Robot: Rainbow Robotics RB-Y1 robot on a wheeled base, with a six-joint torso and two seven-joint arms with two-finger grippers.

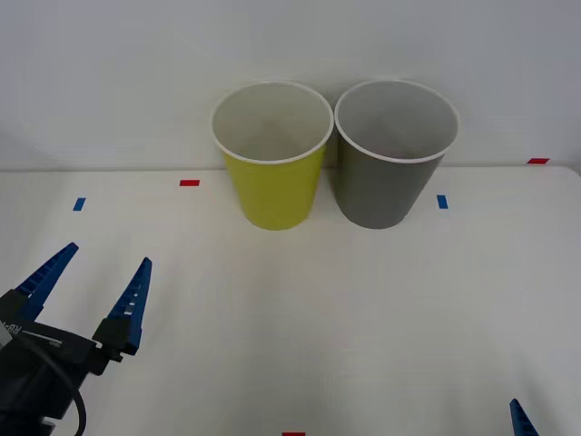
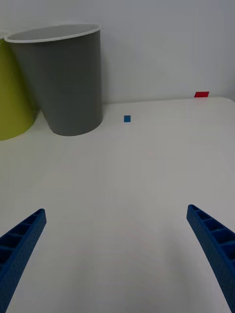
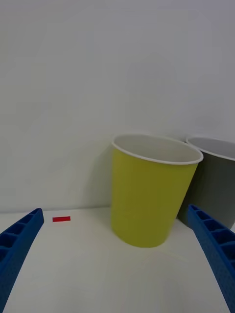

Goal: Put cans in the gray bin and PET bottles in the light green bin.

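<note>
Both bins stand upright at the back of the table; both of my pincers are apart and hold nothing.

Front view: the light green bin (image 1: 272, 154) and the gray bin (image 1: 395, 154) stand side by side against the wall, rims close together, green on my left. My left pincer (image 1: 91, 277) hovers over the near left part of the table (image 1: 363, 309), fingers spread, well apart from the bins. A tip of my right pincer (image 1: 520, 418) shows at the near right edge. Right wrist view: my right pincer (image 2: 117, 244) is spread wide over bare table; the gray bin (image 2: 63, 78) stands ahead, near a blue marker (image 2: 127, 119). Left wrist view: my left pincer (image 3: 117, 254) is spread wide, facing the light green bin (image 3: 149, 195), with a red marker (image 3: 61, 219) beside it.
</note>
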